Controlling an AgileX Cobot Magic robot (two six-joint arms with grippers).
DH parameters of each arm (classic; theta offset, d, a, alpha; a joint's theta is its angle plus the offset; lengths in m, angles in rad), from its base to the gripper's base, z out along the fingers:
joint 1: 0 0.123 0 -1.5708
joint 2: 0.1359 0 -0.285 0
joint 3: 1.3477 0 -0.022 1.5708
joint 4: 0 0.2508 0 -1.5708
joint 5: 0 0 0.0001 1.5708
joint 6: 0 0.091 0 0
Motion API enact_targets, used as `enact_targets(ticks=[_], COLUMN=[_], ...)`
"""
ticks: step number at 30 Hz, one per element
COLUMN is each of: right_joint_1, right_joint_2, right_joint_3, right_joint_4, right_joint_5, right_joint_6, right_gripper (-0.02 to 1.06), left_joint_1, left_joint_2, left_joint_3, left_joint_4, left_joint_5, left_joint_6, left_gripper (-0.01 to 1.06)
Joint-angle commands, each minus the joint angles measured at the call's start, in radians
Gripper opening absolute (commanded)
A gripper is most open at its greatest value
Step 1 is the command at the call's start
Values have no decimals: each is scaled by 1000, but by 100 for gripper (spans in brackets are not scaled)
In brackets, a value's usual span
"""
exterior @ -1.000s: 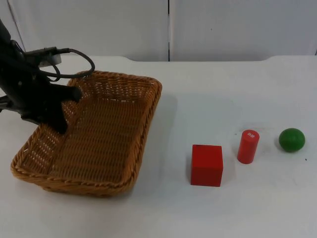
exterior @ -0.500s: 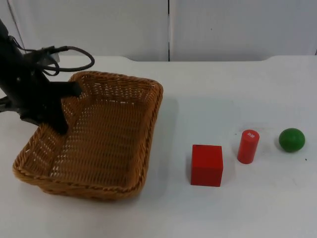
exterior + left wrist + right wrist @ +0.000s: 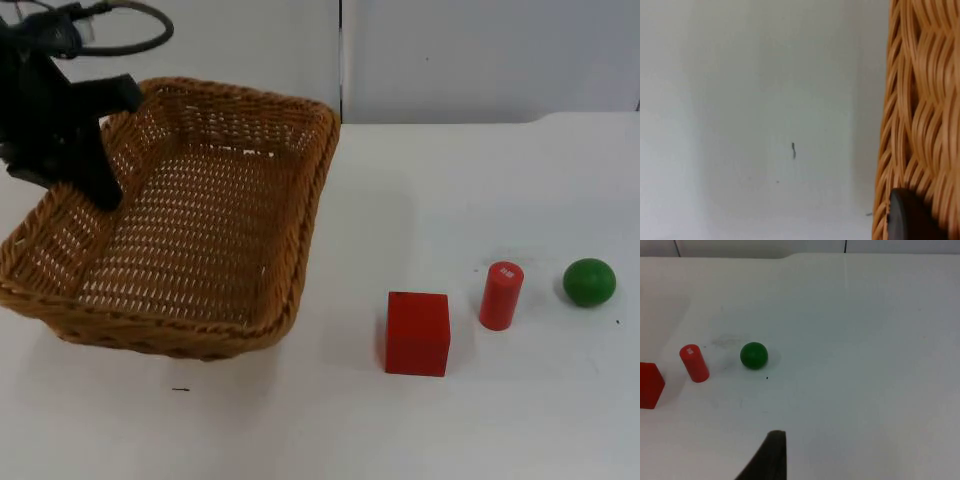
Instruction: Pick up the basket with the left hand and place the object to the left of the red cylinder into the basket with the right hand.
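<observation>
Gripping the left rim of the wicker basket, the left gripper is seen clenched on the weave, the basket apparently tilted and raised off the white table. Red cube: just left of the red cylinder. Green ball: right of the cylinder. Right gripper: held above the table; finger state cannot be told.

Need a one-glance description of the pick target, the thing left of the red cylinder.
On the white table, right of the wicker basket, three small things stand in a row. The leftmost is the red cube, beside the red cylinder; it is the only boxy one, the green ball being at the far end.
</observation>
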Motion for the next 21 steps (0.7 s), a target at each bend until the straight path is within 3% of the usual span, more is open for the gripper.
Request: enact_targets(ticks=[1, 21], right_joint_1=[-5, -5], right_joint_2=[-2, -2], right_joint_3=[0, 0], right_joint_4=[-1, -1], right_joint_5=[-7, -7], right_joint_6=[-11, -11], right_gripper=[105, 105], left_joint_1=[-4, -4], left_joint_2=[-41, -295], left_joint_3=[10, 222], left_joint_4=[-39, -66], left_joint_5=[26, 28], left_joint_6=[-9, -18], left_gripper=[0, 0])
